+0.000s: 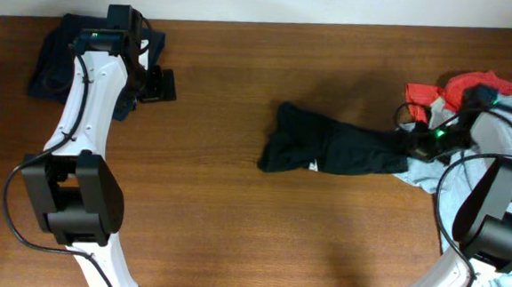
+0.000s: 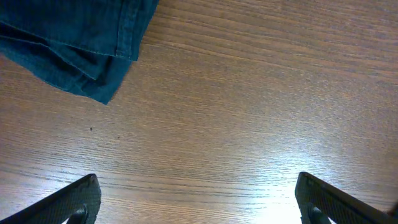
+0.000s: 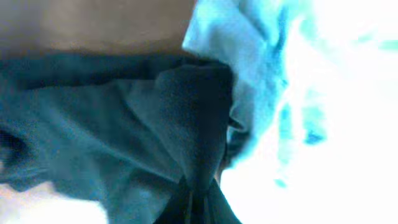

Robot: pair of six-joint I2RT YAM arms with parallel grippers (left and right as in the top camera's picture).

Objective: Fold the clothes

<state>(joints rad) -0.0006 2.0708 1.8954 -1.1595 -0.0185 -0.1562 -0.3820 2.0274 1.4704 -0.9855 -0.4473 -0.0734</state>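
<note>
my right gripper (image 1: 419, 146) pinches the black shirt (image 1: 345, 149) right of centre; my left gripper (image 1: 163, 84) hangs open, upper left.

left arm (image 1: 85, 106): white links, black joints, black cable, green light | right arm (image 1: 501, 136): same | left claw (image 2: 198, 199): black
</note>
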